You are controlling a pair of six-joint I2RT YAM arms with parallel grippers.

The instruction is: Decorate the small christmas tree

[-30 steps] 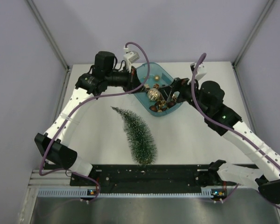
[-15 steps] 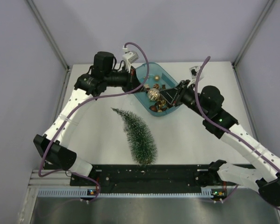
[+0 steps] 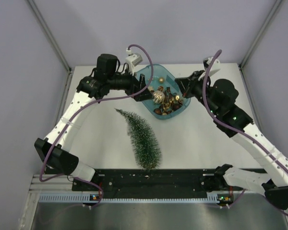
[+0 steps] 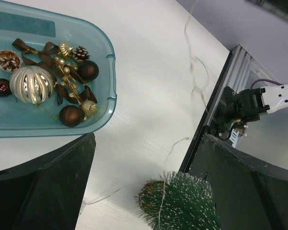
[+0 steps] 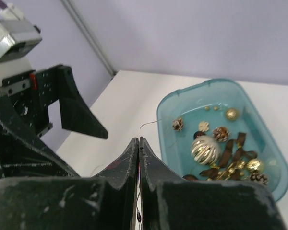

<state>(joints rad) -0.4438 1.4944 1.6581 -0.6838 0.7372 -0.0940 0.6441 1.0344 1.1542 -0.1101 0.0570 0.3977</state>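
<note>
The two arms have just swapped roles. A second ago the left hand (image 3: 141,89) was clamped shut at the left rim of the teal tray (image 3: 151,75) and the right hand (image 3: 182,86) was high above the tray with its fingers apart. Now the left hand stands wide open, and the right hand has pulled back to the tray's right rim with its fingers pressed together. From the right wrist, a thin wire (image 5: 146,123) seems to run down between those closed fingers (image 5: 129,158), so I take it the strand has gone from left to right, though it is too fine to be sure.

The small christmas tree (image 3: 143,139) has not moved: it stands upright on the table (image 3: 201,134), nearer the arms than the tray, wooden base toward the near edge. It carries no baubles; the silver ribbed ball (image 3: 157,97) and the brown ones sit in the tray. The decorating looks barely begun.

I can read no brand or writing anywhere; a darker patch on the tray wall (image 4: 21,24) shows nothing legible
</note>
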